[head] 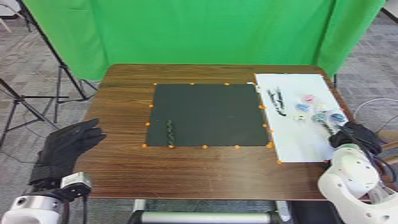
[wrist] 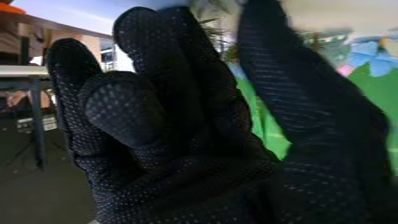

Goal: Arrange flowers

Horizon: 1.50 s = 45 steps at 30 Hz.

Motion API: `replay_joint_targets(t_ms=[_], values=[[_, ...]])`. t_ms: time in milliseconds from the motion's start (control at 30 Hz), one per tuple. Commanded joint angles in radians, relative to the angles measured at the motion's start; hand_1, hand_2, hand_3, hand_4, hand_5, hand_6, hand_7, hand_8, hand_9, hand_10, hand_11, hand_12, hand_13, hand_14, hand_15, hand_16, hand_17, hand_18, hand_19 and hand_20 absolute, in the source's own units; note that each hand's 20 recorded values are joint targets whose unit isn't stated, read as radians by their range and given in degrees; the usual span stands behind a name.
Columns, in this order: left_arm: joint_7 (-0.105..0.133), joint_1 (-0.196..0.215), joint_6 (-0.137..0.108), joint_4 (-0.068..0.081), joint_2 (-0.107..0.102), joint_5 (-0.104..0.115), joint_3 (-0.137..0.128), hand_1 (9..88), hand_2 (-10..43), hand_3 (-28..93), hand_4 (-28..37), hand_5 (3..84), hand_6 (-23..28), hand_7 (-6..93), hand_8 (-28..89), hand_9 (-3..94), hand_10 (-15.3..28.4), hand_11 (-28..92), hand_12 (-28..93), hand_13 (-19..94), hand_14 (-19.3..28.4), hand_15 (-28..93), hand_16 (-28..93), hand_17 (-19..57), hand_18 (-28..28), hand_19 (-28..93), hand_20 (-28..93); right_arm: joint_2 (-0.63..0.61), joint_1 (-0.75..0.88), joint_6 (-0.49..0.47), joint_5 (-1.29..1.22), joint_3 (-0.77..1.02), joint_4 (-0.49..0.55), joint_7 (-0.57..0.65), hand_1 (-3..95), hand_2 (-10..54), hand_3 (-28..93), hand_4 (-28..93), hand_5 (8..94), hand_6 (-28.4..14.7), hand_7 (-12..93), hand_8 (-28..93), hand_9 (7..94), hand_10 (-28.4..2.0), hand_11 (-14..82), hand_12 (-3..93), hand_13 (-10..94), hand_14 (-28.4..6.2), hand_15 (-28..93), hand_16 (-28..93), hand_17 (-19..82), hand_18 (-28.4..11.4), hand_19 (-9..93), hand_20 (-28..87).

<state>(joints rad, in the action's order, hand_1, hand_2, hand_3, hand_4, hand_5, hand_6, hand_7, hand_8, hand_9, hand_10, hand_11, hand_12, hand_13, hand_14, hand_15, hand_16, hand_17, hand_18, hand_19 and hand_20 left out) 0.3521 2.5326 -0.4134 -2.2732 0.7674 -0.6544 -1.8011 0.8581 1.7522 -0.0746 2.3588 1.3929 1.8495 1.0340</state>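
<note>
In the head view, my right hand (head: 357, 136) is at the right edge of the white sheet (head: 298, 145), beside the flowers, with its fingers loosely extended. The palm (wrist: 204, 185) and relaxed fingers fill much of the right wrist view, where a blue flower (wrist: 371, 56) stands beyond the hand. On the sheet lie a pink flower (head: 308, 98), blue flowers (head: 303, 107) (head: 338, 118), a white one (head: 299, 118) and dark stems (head: 277, 102). A green sprig (head: 171, 132) lies on the black mat (head: 209, 112). My left hand (head: 71, 142) is open by the table's left edge.
The brown table (head: 213, 175) has orange markers around the mat. A green curtain (head: 213, 35) hangs behind it, and black stands (head: 60, 75) are at the left. A white cable curves beyond the table's right side.
</note>
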Motion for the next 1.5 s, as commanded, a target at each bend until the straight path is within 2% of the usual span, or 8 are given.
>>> replay_joint_targets(t_ms=[33,400,733,767,833,1100,1233,1500], values=[[-0.002,0.01,0.005,0.0,0.005,-0.003,0.001,27.6,9.0,80,-14.3,47.3,14.5,14.5,-9,40.5,22.8,39,10,30,28.4,62,-13,-8.4,21.4,59,17,-0.004,0.023,0.062,0.037,-0.016,-0.027,-0.002,57.0,-8.1,71,-28,81.0,-5.8,25,15,82.9,-14.8,38.3,29.4,79,-8.7,72,23,42,-23.9,93,-9],[-0.011,0.021,0.005,-0.006,0.009,-0.006,-0.009,27.7,9.1,80,-14.3,47.4,14.6,14.4,-9,40.5,22.9,39,10,30,28.4,62,-13,-8.4,21.4,59,17,-0.026,0.016,0.121,0.043,0.008,0.074,-0.026,56.7,-9.1,74,-28,84.2,-5.2,24,18,86.8,-14.1,40.3,28.6,83,-6.9,71,24,44,-23.0,93,-5],[-0.027,0.045,0.004,-0.021,0.019,-0.016,-0.041,27.7,9.1,80,-14.2,47.4,14.6,14.4,-9,40.5,22.8,39,10,30,28.4,62,-13,-8.4,21.4,59,17,-0.024,-0.106,0.081,0.018,-0.077,0.211,-0.076,56.2,-9.4,76,-28,84.9,-5.1,23,20,87.4,-13.9,41.2,29.2,84,-7.0,72,25,44,-23.7,93,0],[-0.022,0.048,-0.001,-0.022,0.016,-0.014,-0.041,27.7,9.1,80,-14.2,47.4,14.6,14.4,-9,40.4,22.8,39,10,30,28.4,62,-13,-8.4,21.4,59,17,-0.006,-0.139,0.069,0.015,-0.106,0.207,-0.082,56.1,-9.5,76,-28,85.0,-5.0,23,20,87.5,-13.8,41.2,29.3,84,-7.1,72,25,44,-23.7,93,0],[-0.037,0.041,0.007,-0.018,0.019,-0.013,-0.039,27.7,9.2,80,-14.2,47.4,14.6,14.4,-9,40.4,22.8,39,10,30,28.4,62,-13,-8.4,21.4,59,17,0.022,-0.201,0.041,0.003,-0.172,0.192,-0.083,56.1,-9.5,76,-28,85.2,-5.0,23,20,87.6,-13.8,41.2,29.3,84,-7.1,72,25,44,-23.8,93,1],[-0.035,0.021,0.01,-0.013,0.02,-0.017,-0.024,27.7,9.2,80,-14.0,47.3,14.6,14.3,-9,40.4,22.9,39,10,30,28.4,62,-13,-8.4,21.4,59,17,0.169,-0.376,-0.057,0.008,-0.421,0.067,-0.123,56.1,-9.5,76,-28,85.4,-5.1,23,21,87.9,-13.8,41.3,29.9,84,-7.1,72,26,44,-24.3,93,3],[-0.047,-0.002,0.018,-0.006,0.019,-0.024,-0.018,27.7,9.1,80,-14.0,47.3,14.5,14.2,-9,40.4,22.8,39,10,30,28.4,61,-13,-8.4,21.4,59,17,0.236,-0.405,-0.112,0.018,-0.494,0.011,-0.14,56.1,-9.5,77,-28,85.4,-5.0,23,21,87.9,-13.9,41.3,30.0,84,-7.1,73,26,44,-24.3,93,3],[-0.055,-0.009,0.027,-0.003,0.021,-0.03,-0.018,27.7,9.2,80,-14.0,47.3,14.6,14.0,-8,40.4,22.7,39,10,30,28.4,61,-13,-8.4,21.3,59,17,0.288,-0.405,-0.195,0.043,-0.604,-0.041,-0.165,55.4,-9.5,77,-28,85.2,-4.9,23,22,87.8,-13.9,41.6,30.0,84,-7.1,73,26,43,-24.2,93,3]])
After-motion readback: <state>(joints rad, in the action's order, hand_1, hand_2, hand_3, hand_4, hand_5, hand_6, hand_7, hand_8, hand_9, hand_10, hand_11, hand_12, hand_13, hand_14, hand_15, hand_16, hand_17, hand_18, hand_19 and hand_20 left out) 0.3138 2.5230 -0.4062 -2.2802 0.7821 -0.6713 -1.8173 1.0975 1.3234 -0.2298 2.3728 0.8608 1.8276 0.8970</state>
